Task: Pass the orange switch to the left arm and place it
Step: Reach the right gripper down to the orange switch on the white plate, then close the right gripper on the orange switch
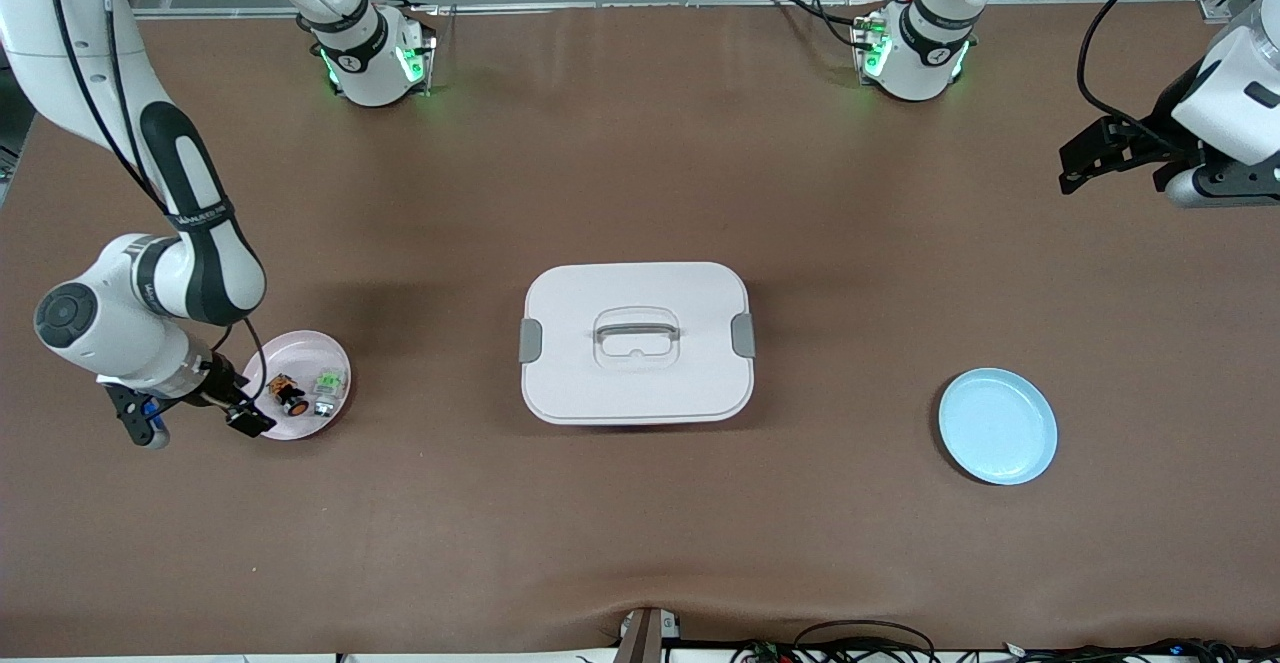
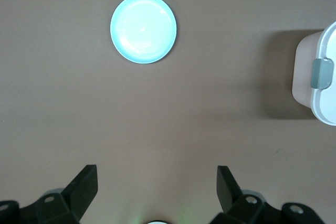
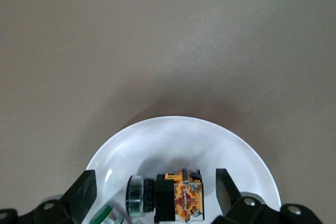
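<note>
Your right gripper (image 3: 152, 192) hangs wide open and empty at the pink plate's (image 1: 322, 344) rim, the orange switch (image 3: 176, 195) lying on its side on the plate below the fingers. The box (image 1: 636, 341) sits well clear at mid-bench. Your left gripper (image 2: 155, 190), also wide open and empty, waits high over bare bench, well apart from the blue plate (image 2: 143, 28).
</note>
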`<action>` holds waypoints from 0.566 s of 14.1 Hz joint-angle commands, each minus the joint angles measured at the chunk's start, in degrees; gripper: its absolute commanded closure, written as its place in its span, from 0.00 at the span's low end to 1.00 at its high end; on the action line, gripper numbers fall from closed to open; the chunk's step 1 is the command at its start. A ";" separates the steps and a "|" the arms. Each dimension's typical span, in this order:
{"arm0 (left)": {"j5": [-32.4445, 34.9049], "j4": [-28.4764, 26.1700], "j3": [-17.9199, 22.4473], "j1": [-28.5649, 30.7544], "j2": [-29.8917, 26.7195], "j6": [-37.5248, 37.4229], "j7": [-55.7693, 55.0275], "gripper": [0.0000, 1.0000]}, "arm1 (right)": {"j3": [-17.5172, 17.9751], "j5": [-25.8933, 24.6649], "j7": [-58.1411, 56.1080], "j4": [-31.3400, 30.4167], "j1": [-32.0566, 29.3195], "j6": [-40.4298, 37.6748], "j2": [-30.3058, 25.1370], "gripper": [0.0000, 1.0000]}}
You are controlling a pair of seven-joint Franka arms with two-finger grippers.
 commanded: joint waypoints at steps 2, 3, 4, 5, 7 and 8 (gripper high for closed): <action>-0.31 -0.12 -0.04 -0.14 -0.16 -0.59 0.71 0.00 | 0.15 0.33 0.86 -0.27 0.11 -0.16 0.52 0.00; -0.31 -0.12 -0.04 -0.14 -0.16 -0.59 0.71 0.00 | 0.24 0.33 0.86 -0.27 0.11 -0.16 0.70 0.00; -0.31 -0.20 -0.04 -0.14 -0.16 -0.59 0.71 0.00 | 0.24 0.33 0.86 -0.27 0.11 -0.16 0.88 0.00; -0.31 -0.20 -0.04 -0.14 -0.16 -0.59 0.71 0.00 | 0.33 0.33 0.86 -0.27 0.11 -0.25 1.23 0.00; -0.31 -0.20 -0.04 -0.14 -0.16 -0.59 0.71 0.00 | 0.68 0.33 0.86 -0.36 0.20 -0.34 1.67 0.00; -0.31 -0.20 -0.04 -0.14 -0.16 -0.59 0.71 0.00 | 1.03 0.33 0.86 -0.36 0.20 -0.42 1.76 0.00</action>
